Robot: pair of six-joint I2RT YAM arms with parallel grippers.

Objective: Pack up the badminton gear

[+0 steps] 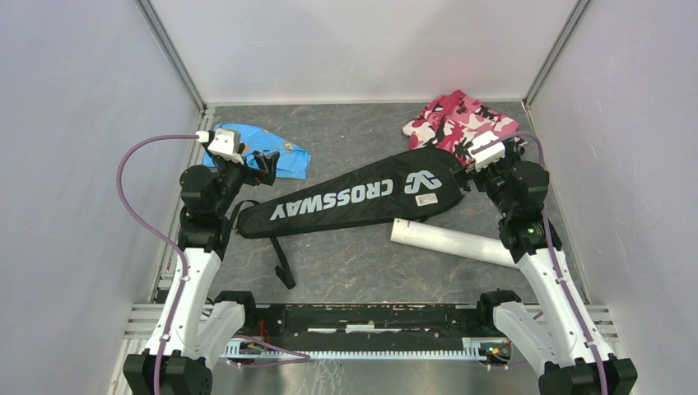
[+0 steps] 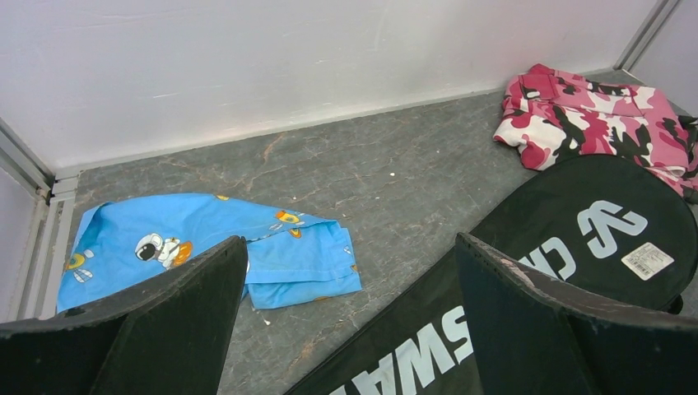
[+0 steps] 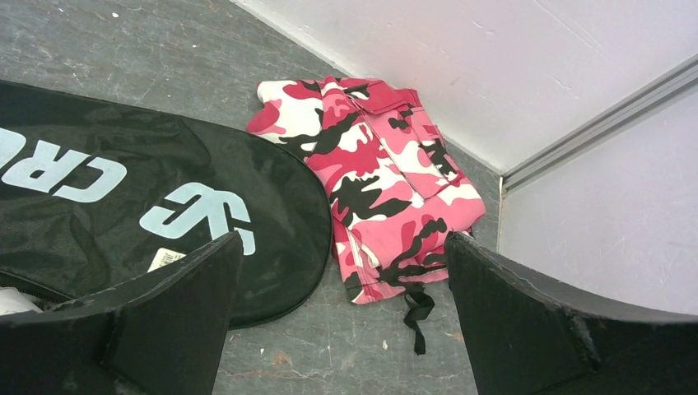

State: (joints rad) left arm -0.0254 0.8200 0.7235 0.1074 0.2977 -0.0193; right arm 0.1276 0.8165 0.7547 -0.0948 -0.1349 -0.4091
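The long black "CROSSWAY" racket bag (image 1: 354, 197) lies slantwise across the middle of the table, its wide end at the right; it also shows in the left wrist view (image 2: 576, 239) and in the right wrist view (image 3: 123, 206). A long white tube (image 1: 453, 242) lies just in front of the bag's wide end. No rackets or shuttlecocks show. My left gripper (image 1: 262, 167) is open and empty above the left side of the table. My right gripper (image 1: 471, 174) is open and empty above the bag's wide end.
A blue printed cloth (image 1: 272, 156) lies at the back left, also in the left wrist view (image 2: 206, 247). A pink camouflage cloth (image 1: 457, 119) lies in the back right corner, also in the right wrist view (image 3: 387, 181). White walls enclose the table on three sides.
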